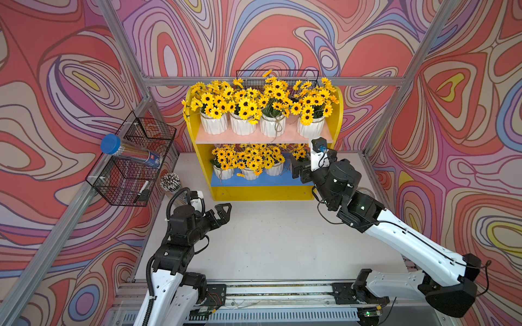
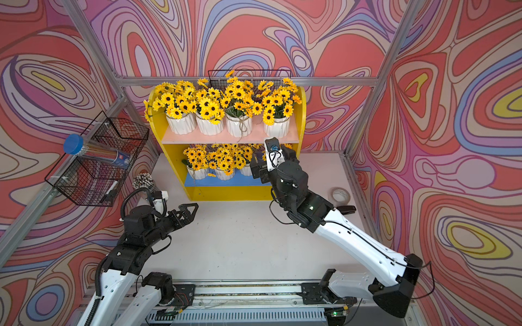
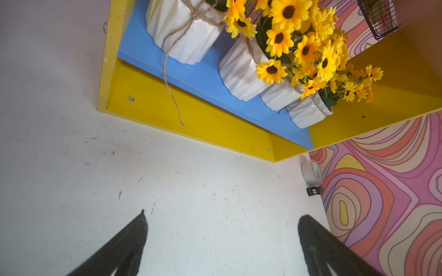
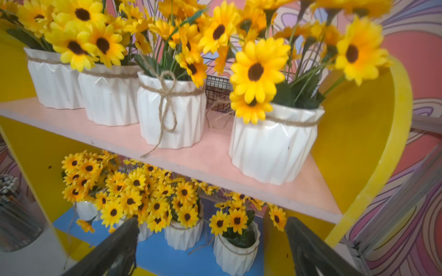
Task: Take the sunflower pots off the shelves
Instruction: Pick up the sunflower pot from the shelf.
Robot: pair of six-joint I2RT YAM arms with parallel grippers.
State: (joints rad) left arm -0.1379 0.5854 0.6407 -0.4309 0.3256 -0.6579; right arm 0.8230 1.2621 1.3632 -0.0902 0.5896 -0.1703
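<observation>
The right gripper (image 4: 211,221) stands wide open with nothing between its fingers, held in front of the right end of the shelves' (image 1: 202,158) lower opening. The left gripper (image 3: 221,215) is also spread open and empty, well above the bare bench (image 1: 268,240), a little in front of the shelves' left corner.

All eight sunflower pots (image 1: 213,123) are on the shelves. Four stand in a row on the pink upper board (image 1: 254,138), and four on the blue lower board (image 1: 254,180). In both top views the right arm hides the rightmost lower pot; the right wrist view shows it (image 4: 235,253).

On the left wall a black wire basket (image 1: 132,169) holds a clear tube (image 1: 127,148) with a blue cap, lying tilted across its rim, and a white marker (image 1: 142,190) lower down. A second wire basket (image 1: 278,74) hangs behind the shelves; its contents cannot be made out.

The pots are white, glossy and ribbed, several tied with twine in a bow. Each carries a dense bunch of yellow, dark-centred flowers, and neighbouring bunches overlap.
</observation>
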